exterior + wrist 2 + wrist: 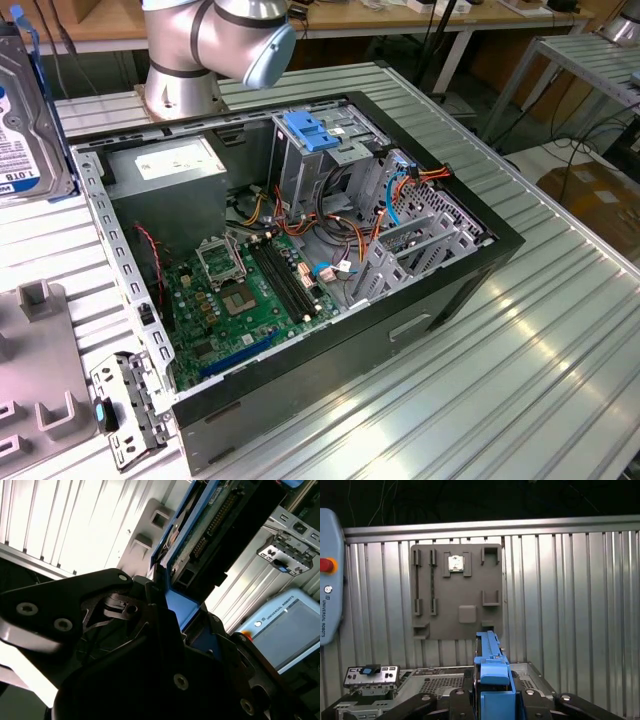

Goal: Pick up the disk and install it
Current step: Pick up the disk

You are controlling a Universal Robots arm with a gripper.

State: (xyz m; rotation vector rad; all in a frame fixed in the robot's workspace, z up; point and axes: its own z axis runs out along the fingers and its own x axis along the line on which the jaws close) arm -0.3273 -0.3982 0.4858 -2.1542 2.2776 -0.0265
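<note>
Gleaming ribbed table [520, 380] beneath the disk [30, 130]

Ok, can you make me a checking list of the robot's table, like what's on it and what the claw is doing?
Surface: ribbed metal table, with an open computer case on it.
Job's things: the disk is upright in the air at the exterior view's left edge, not yet in the case; its blue carrier rail pokes out of the claw.
Clutter: grey fixture plate; small metal bracket with a blue clip, beside the case.
Grippers: the gripper is shut on the disk.
Cables: orange, red and blue wires inside the case.
Surroundings: teach pendant lying on the table; arm base behind the case.
</note>
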